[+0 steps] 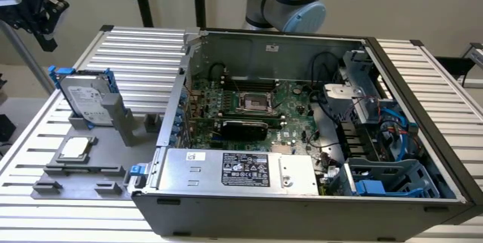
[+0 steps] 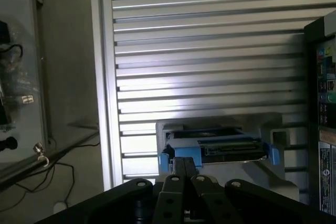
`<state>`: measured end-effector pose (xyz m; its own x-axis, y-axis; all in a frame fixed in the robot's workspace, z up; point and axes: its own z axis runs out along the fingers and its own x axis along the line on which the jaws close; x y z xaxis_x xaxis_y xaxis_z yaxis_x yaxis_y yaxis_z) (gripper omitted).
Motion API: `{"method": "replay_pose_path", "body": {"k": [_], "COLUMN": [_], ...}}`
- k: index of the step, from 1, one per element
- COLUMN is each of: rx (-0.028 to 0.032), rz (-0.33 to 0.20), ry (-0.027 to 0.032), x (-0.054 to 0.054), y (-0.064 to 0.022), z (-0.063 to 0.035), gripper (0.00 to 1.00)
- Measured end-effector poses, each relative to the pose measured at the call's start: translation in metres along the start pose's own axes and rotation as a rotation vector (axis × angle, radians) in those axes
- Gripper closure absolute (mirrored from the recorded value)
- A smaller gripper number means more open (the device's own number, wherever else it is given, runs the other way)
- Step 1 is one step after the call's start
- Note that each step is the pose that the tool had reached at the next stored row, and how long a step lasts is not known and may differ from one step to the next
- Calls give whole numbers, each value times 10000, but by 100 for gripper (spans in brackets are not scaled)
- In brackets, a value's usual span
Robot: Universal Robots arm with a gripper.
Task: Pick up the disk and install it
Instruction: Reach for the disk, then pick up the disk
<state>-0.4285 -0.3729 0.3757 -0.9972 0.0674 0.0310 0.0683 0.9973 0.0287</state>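
The gripper (image 2: 182,165) has its fingers pressed together, holding nothing. Beyond them, untouched, the disk (image 2: 226,150) stands on edge in its blue frame, slotted into a grey stand (image 1: 124,121) on the slatted table (image 2: 210,51), beside the open computer case (image 1: 302,113).

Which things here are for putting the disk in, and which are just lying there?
For the job: disk, open computer case, probably the blue drive cage inside it.
Just lying about: processor chip, grey parts tray.
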Motion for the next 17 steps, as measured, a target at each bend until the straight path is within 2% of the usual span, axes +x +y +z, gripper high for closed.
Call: {"method": "replay_pose_path", "body": {"k": [17], "rx": [3], "rz": [-65], "ry": [3], "x": [-14], "y": [4], "z": [0], "gripper": [89]}}
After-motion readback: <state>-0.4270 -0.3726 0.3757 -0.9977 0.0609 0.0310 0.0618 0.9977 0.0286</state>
